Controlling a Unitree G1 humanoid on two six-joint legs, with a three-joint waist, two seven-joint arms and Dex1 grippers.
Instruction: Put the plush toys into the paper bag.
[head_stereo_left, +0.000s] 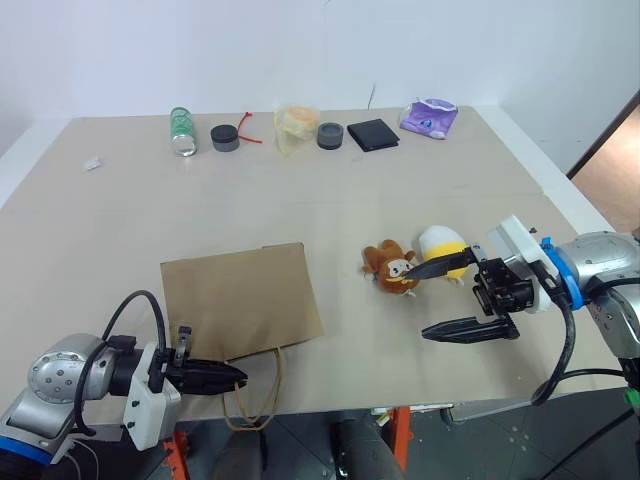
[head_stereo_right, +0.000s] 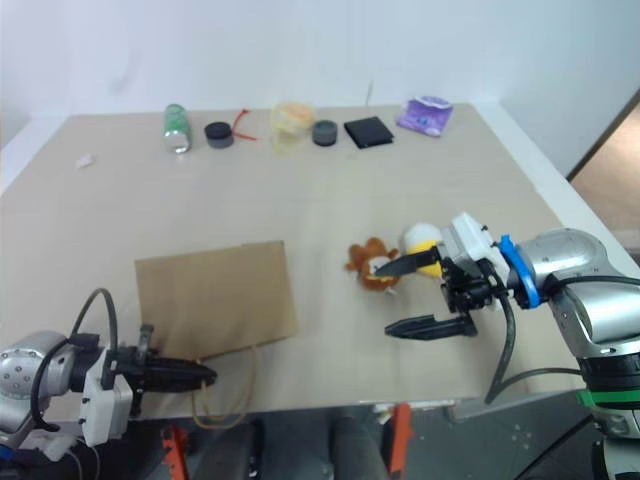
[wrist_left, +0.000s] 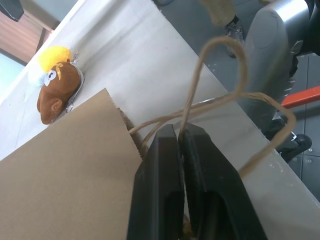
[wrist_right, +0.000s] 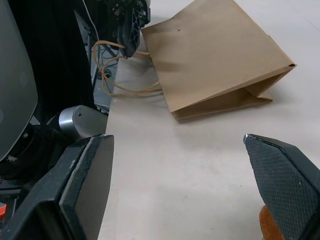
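The brown paper bag lies flat on the table, its mouth and cord handles at the front edge. My left gripper is shut on one cord handle, which runs between its fingers. The brown-orange plush toy lies right of the bag, with the yellow-and-white egg toy touching its far right side. My right gripper is open just right of the toys, its upper finger crossing in front of the egg toy. In the right wrist view the bag lies ahead of the open fingers.
Along the table's far edge stand a green bottle, two grey discs, a yellowish wrapped item, a black wallet and a purple-white packet. The handles hang over the table's front edge.
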